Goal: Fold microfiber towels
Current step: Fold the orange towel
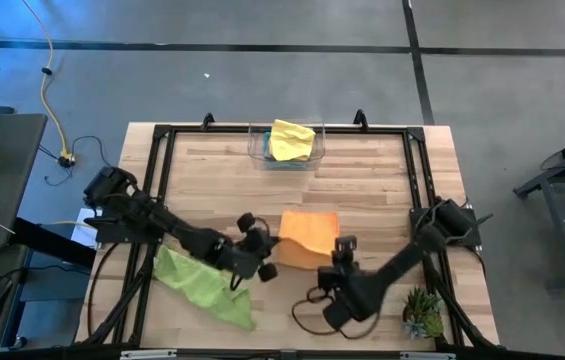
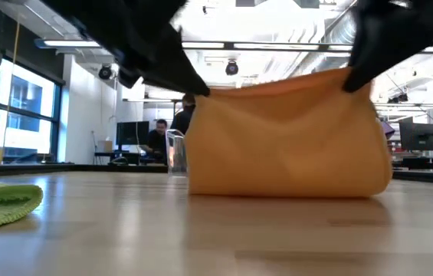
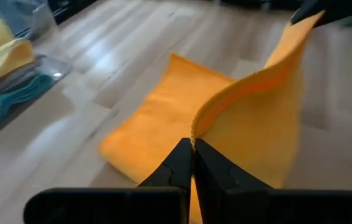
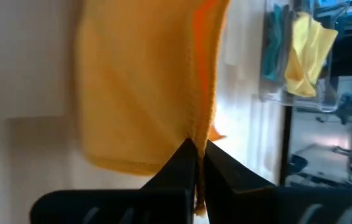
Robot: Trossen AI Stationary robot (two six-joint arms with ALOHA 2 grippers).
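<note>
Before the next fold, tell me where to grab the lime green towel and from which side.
Take the lime green towel at its far corner, coming down from above. It lies crumpled flat beside the left gripper, so that corner looks the easiest edge to pinch.

The high view looks straight down; the low view faces level across the table (image 2: pixel 216 230). Both wrist views sit close behind their grippers, sharing the orange towel (image 3: pixel 163 118).

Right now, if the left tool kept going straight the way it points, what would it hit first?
The left tool is shut on the orange towel, so it would push into that towel's flat part first. Farther along lies the clear bin, though depth is uncertain.
</note>
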